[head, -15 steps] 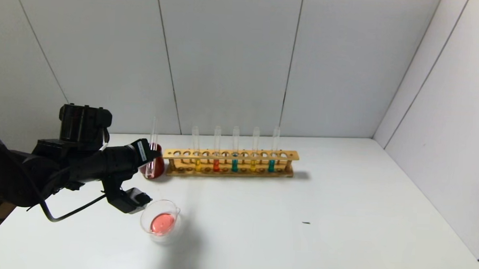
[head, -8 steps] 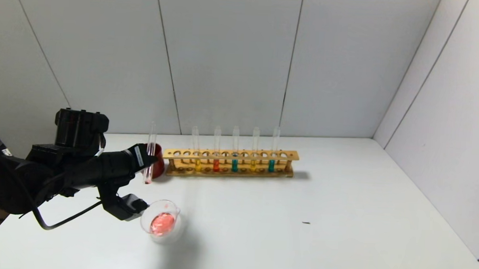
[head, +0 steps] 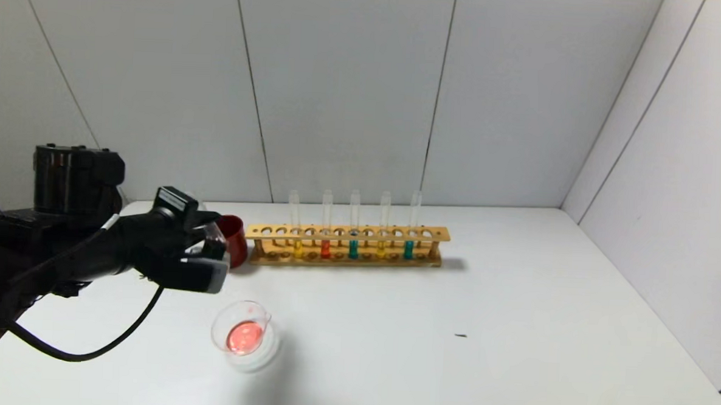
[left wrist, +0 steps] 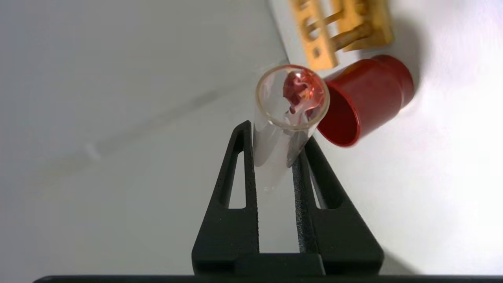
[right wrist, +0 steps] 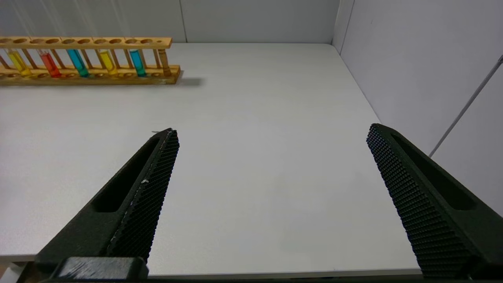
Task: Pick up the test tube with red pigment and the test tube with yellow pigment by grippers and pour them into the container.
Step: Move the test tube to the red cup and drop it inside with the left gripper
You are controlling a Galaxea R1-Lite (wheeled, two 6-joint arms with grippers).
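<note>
My left gripper [head: 215, 248] is shut on a clear test tube [left wrist: 291, 96] holding only a red residue. It holds the tube beside the dark red cup [head: 234, 246], behind the container. In the left wrist view the jaws [left wrist: 275, 135] clamp the tube, whose open mouth faces the camera. The container [head: 243, 334] is a low glass beaker with red liquid in it. The wooden rack [head: 346, 246] holds a red tube [head: 325, 248] and two yellow tubes [head: 297, 248] [head: 381, 249]. My right gripper [right wrist: 273, 131] is open and empty above the table's right side, out of the head view.
Two teal tubes [head: 353, 249] [head: 408, 250] also stand in the rack. The red cup also shows in the left wrist view [left wrist: 365, 102], next to the rack's end [left wrist: 338, 31]. Grey walls close the back and right. A small dark speck [head: 461, 336] lies mid-table.
My left wrist has rolled and risen a little. The tube has gone from upright in front of the red cup to tipped over in the jaws.
</note>
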